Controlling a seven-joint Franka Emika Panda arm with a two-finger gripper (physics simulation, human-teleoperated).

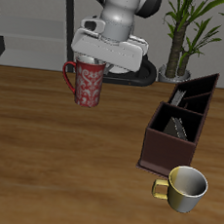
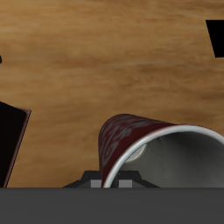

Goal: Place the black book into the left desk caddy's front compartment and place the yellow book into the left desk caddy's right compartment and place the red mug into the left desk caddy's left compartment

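Observation:
My gripper point(image 1: 88, 66) is shut on the rim of the red mug point(image 1: 88, 84) and holds it upright above the table, well away from the left desk caddy point(image 1: 157, 153). In the wrist view the red mug point(image 2: 131, 140) fills the space under the hand, with its grey inside showing. My fingertips show at the bottom of that view, on either side of the mug's wall. The black book leans inside the caddy's large square section. The yellow book point(image 1: 193, 96) lies in a section farther back. A corner of the caddy point(image 2: 12, 144) shows in the wrist view.
A shiny yellow-gold mug point(image 1: 186, 188) stands near the table's front edge, just in front of the caddy. A potted plant point(image 1: 182, 38) stands behind the caddy at the back. Dark shelving point(image 1: 2, 24) is at the back edge.

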